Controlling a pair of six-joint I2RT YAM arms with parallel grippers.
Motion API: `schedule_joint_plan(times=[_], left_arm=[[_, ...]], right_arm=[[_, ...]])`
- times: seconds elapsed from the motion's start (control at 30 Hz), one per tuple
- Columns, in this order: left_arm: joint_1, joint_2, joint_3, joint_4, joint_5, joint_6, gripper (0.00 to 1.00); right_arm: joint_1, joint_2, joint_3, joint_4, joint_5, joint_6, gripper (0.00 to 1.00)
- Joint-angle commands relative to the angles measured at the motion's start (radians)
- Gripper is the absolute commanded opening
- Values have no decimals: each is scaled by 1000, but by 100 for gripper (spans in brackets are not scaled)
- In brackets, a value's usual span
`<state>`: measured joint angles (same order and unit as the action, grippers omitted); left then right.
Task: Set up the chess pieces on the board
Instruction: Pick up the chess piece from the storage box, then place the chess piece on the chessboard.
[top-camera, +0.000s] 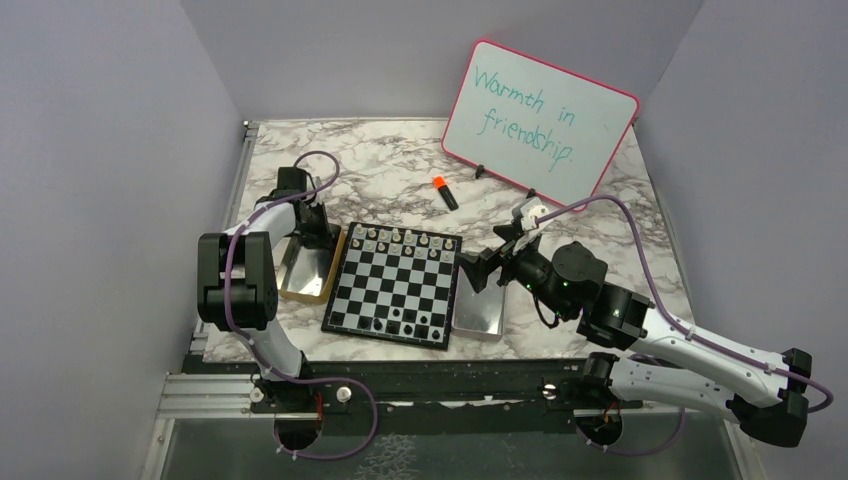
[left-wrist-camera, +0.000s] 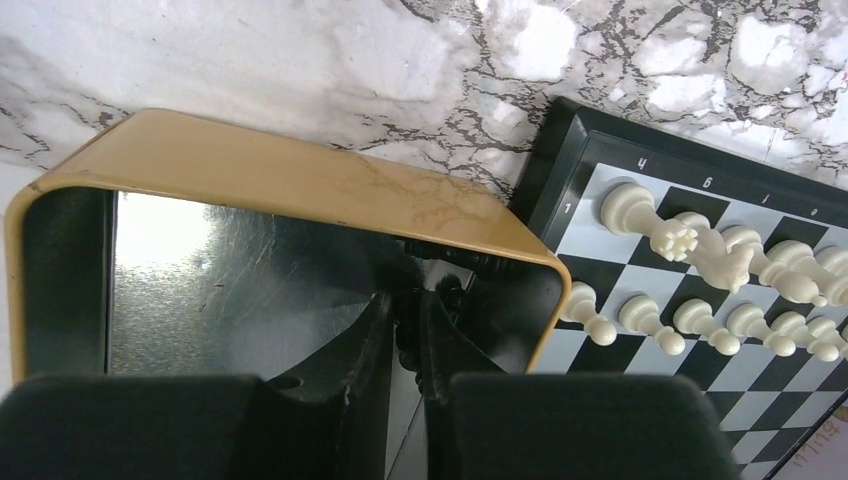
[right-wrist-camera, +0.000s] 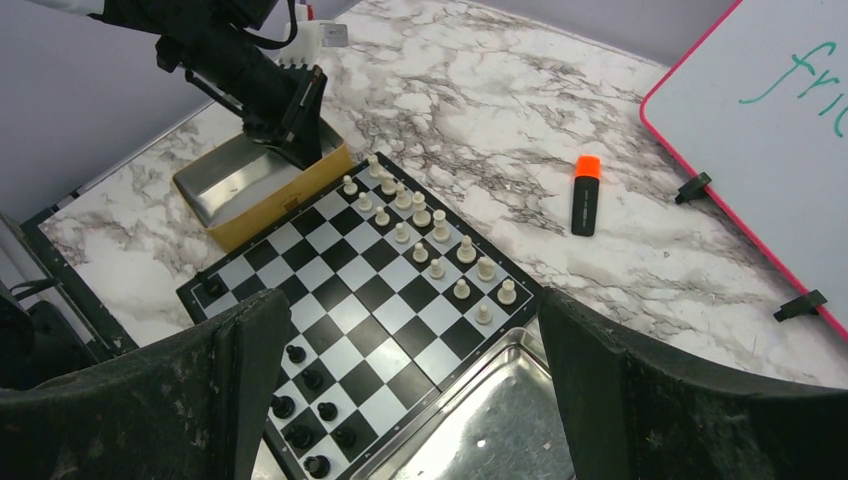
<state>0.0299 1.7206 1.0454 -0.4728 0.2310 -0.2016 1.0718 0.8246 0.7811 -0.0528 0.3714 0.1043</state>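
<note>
Showing black chess pieces on near rows of board, right gripper spread wide over silver tray right of board, left gripper nearly pressed together in gold tray left of board, white pieces lining far rows.

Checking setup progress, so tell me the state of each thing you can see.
Left claw: nearly closed, grip unclear, in gold tray.
Right claw: open, empty.
White pieces: upright, two full rows.
Black pieces: upright, rows incomplete.
Marker: capped, lying flat.
Silver tray: looks empty.
</note>
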Motion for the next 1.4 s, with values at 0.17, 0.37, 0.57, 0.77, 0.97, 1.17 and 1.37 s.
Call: schedule_joint_plan(times=[0.17,0.37,0.57,0.77,0.97,1.17,1.37], left_arm=[[-11,-37,9,-31,-58,-1,1],[-19,-105,13,-62,-144,-27,0],[-28,-179,59,-102,-144,-46,0],[-128,-231,106,-182,-157,-36,1],[-282,-285,122,-249,-150,-67,1],[-450,-318,105,-314,-155,-121,1],[-574,-345,36,-344,-183,-186,2]], right_arm=[[0,-6,11,39,-24,10,100],[0,2,19,32,-32,17,100],[0,3,5,44,-25,10,100],[0,-24,1,2,38,33,100],[0,-77,-42,1,64,40,100],[0,-108,-59,-13,80,27,100],[0,-127,-73,-31,72,25,100]])
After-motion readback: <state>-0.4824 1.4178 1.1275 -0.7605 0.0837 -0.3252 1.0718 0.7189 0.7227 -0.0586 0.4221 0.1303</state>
